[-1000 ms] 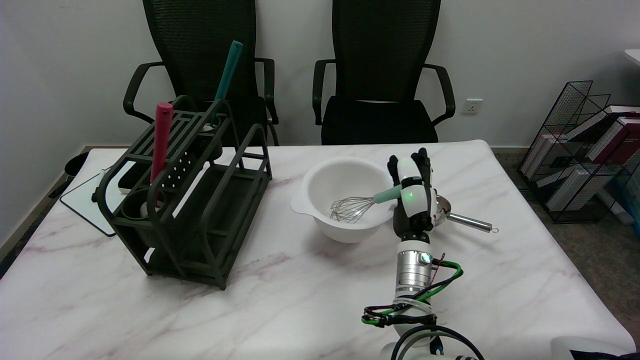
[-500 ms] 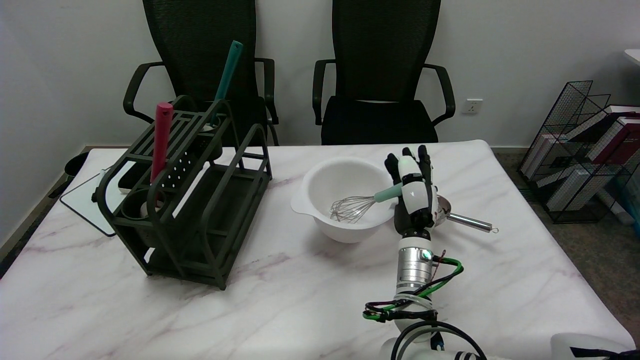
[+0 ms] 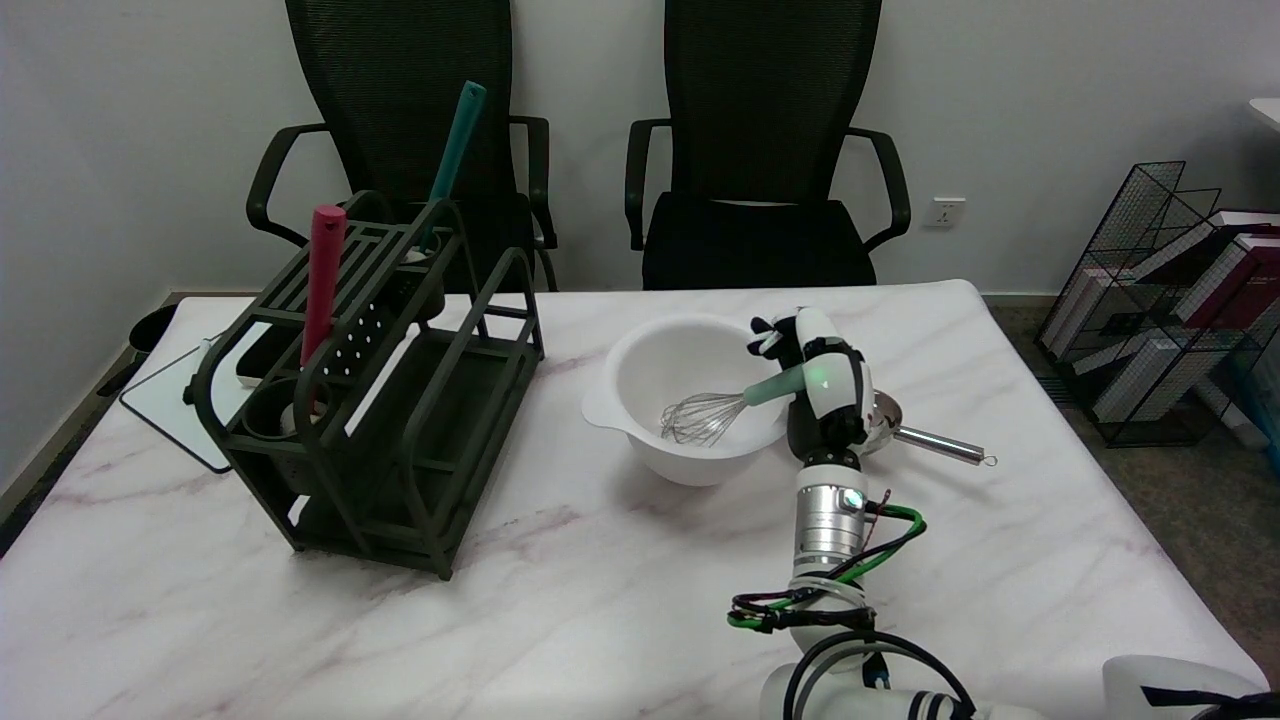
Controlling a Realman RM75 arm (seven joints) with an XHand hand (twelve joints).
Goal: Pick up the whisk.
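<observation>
Head view: right of frame centre, we see the whisk lying in the white bowl, wires low inside, mint handle propped over the right rim. The right hand sits over that handle end, fingers curling toward it; we cannot tell whether they have clamped on it. We judge the grasp step is in hand. Next, the fingers must close firmly, then lift clear of the rim.

white wall, two black chairs
</observation>
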